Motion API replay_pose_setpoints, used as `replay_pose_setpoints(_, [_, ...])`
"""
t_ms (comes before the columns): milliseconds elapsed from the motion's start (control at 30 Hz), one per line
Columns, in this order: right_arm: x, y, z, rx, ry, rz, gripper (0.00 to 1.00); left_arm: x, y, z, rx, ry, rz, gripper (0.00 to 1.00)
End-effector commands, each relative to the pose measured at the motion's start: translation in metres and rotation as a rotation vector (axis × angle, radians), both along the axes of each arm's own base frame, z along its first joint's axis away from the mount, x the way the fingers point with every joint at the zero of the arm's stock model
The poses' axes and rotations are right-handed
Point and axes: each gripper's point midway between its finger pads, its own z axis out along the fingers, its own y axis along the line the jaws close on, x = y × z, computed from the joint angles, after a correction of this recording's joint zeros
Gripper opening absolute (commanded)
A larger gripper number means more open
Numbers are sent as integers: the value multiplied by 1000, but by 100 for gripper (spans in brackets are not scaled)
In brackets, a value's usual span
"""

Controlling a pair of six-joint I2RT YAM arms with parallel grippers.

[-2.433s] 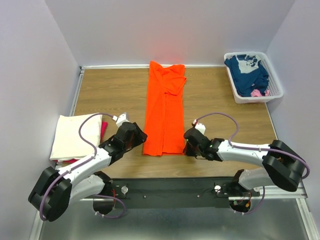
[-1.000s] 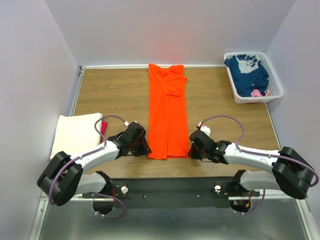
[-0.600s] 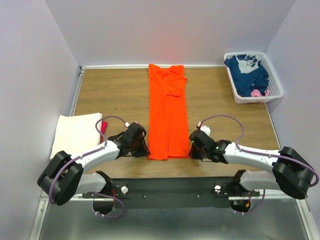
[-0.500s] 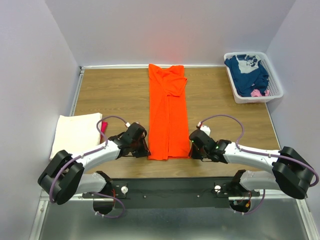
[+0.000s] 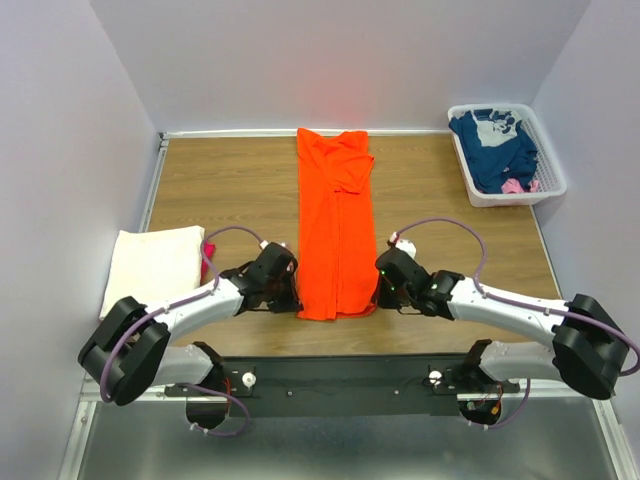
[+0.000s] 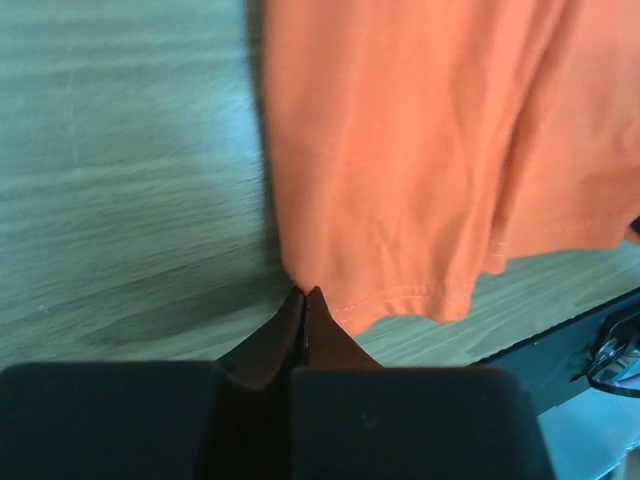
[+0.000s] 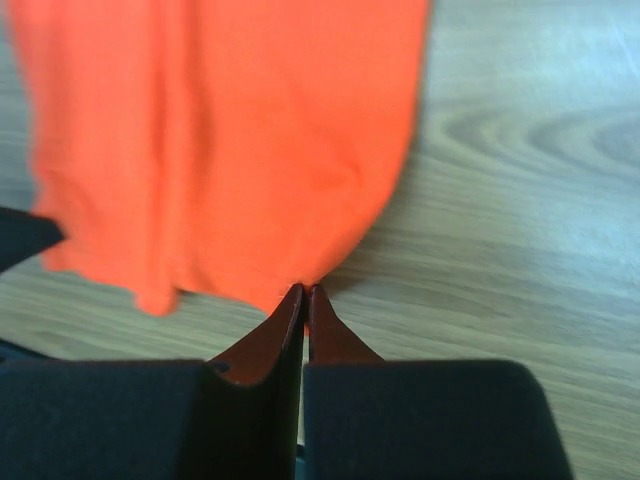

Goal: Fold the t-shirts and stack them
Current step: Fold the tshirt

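Note:
The bright orange t-shirt (image 5: 335, 220) lies folded into a long narrow strip down the middle of the table. My left gripper (image 5: 294, 300) is shut on its near left hem corner (image 6: 330, 285), the fingertips pinched together on the cloth. On the other side my right gripper (image 5: 378, 294) is shut on the near right hem corner (image 7: 320, 262). A folded cream-white t-shirt (image 5: 155, 265) rests at the left edge, with a magenta-pink one (image 5: 208, 262) peeking out beneath it. A navy blue t-shirt with white print (image 5: 495, 145) lies crumpled in the basket.
The white slotted basket (image 5: 515, 198) stands at the back right corner, a scrap of pink cloth (image 5: 513, 186) at its near end. Bare wooden table (image 5: 220, 180) lies either side of the orange strip. Walls close in on three sides.
My left gripper has closed on the orange t-shirt's near left corner. The left gripper has shifted slightly toward the near edge, and the near hem has bunched a little.

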Motion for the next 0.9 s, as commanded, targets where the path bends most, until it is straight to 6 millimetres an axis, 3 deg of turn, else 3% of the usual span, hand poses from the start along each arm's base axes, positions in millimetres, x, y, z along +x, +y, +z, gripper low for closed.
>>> replay_pose_setpoints(0, [23, 15, 37, 37, -95, 11, 9, 31, -10, 27, -6, -118, -53, 0])
replay_pose_setpoints(33, [31, 20, 46, 38, -122, 16, 9, 37, -12, 31, -11, -137, -55, 0])
replay_pose_setpoints(133, [52, 22, 44, -38, -151, 3, 9, 58, -19, 42, -43, -193, -63, 0])
replay_pose_setpoints(167, [64, 27, 54, -33, -173, -9, 9, 62, -22, 44, -54, -202, -70, 0])
replay_pose_setpoints(200, [76, 22, 41, -70, -145, -31, 7, 77, -22, 47, -62, -228, -64, 0])
replay_pose_setpoints(367, [128, 19, 42, -123, -161, -69, 4, 128, -28, 61, -95, -296, -60, 0])
replay_pose_setpoints(467, [170, 19, 56, -113, -203, -114, 3, 165, -35, 71, -119, -339, -36, 0])
replay_pose_setpoints(600, [201, 13, 48, -130, -203, -147, 1, 194, -41, 71, -141, -342, -14, 0])
replay_pose_setpoints(633, [211, 15, 54, -118, -220, -155, 1, 199, -42, 70, -141, -339, -6, 0])
replay_pose_setpoints(667, [218, 13, 45, -121, -205, -160, 1, 208, -43, 68, -148, -333, 10, 0])
replay_pose_setpoints(867, [256, 9, 46, -108, -231, -197, 0, 240, -43, 66, -151, -333, 53, 0])
